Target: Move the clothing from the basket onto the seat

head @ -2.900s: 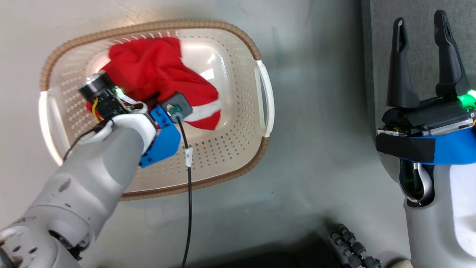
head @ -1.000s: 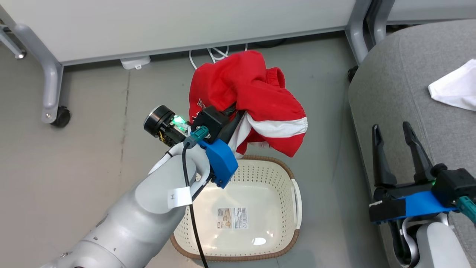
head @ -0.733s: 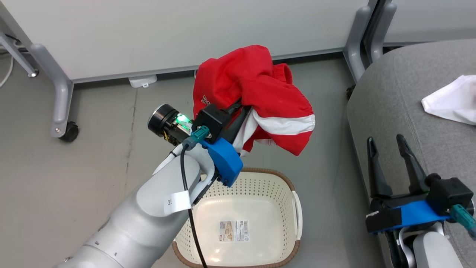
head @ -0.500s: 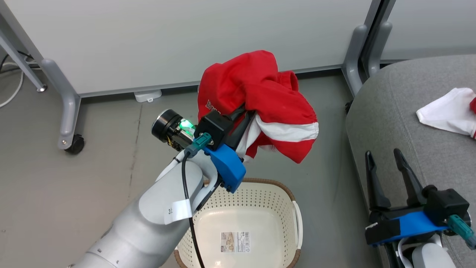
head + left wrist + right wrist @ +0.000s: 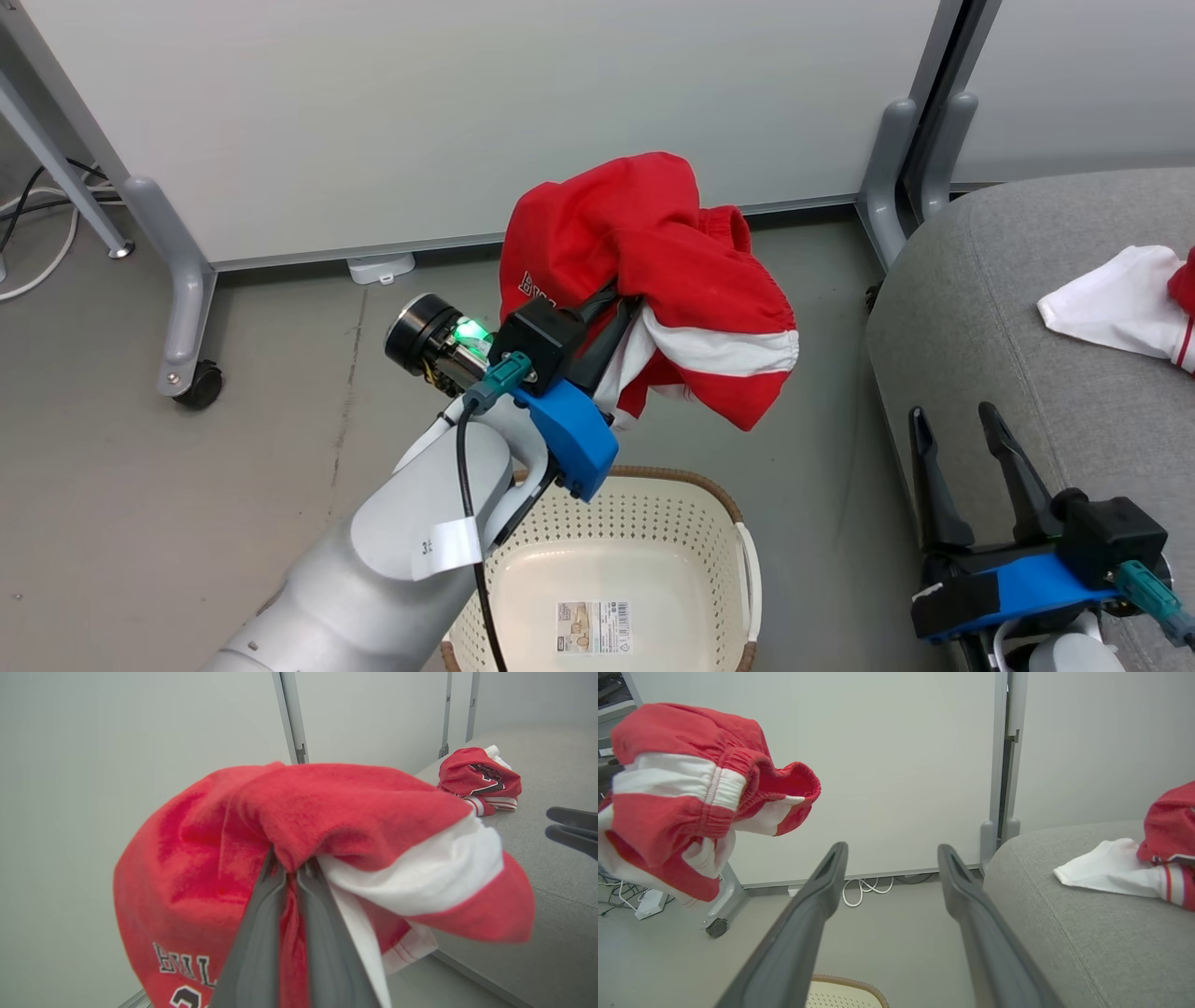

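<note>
Lifted clear since the earliest frame: red jersey was down in the basket with the left gripper on it, now it hangs in the air above the basket's far rim (head camera tilted up too, so part of the shift is view). Left fingers are pinched nearly together on a fold, and the rest drapes over them. Progress: what shows of the basket floor is bare bar a label, so probably the last piece. Other clothing, white and red, already lies on the seat right of the basket. Remaining: carry across, release. Left forearm rises over the basket's left rim, wrist angled up. Right gripper sits right of the basket at the seat edge, fingers spread wide, holding nothing.
</note>
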